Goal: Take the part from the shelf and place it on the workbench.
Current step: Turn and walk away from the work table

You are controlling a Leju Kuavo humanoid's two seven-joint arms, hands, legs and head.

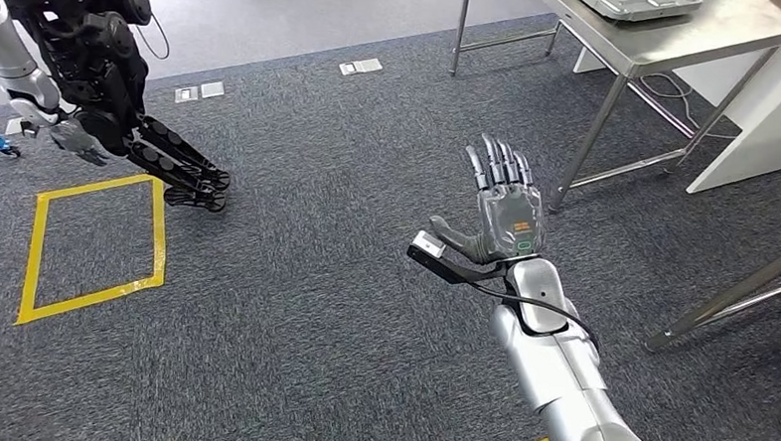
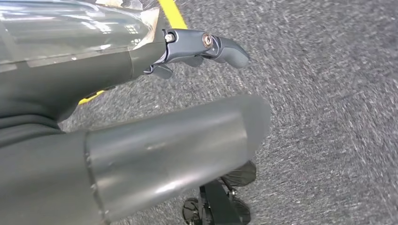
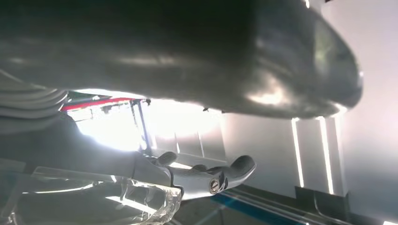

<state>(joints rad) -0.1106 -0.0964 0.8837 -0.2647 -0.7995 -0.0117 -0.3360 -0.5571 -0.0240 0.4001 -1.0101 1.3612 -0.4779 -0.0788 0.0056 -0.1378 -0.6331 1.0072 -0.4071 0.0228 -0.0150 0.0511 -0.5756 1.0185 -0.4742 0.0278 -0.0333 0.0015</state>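
My right hand (image 1: 506,211) reaches forward over the grey carpet with its fingers spread and straight, and it holds nothing. In the right wrist view its thumb (image 3: 197,61) and fingers (image 3: 211,173) stand apart against a bright background. The left hand (image 2: 141,140) hangs low over the carpet; its fingers (image 2: 206,47) are stretched out with nothing in them. The steel workbench (image 1: 673,44) stands at the far right, ahead of my right hand. A flat grey part (image 1: 635,3) lies on its top at the picture's upper edge.
Another black robot (image 1: 95,59) stands at the far left beside a yellow tape square (image 1: 97,247) on the carpet. A white cabinet (image 1: 759,107) sits behind the workbench. A second metal frame's legs (image 1: 731,300) slant in at the right edge. Floor sockets (image 1: 360,67) lie ahead.
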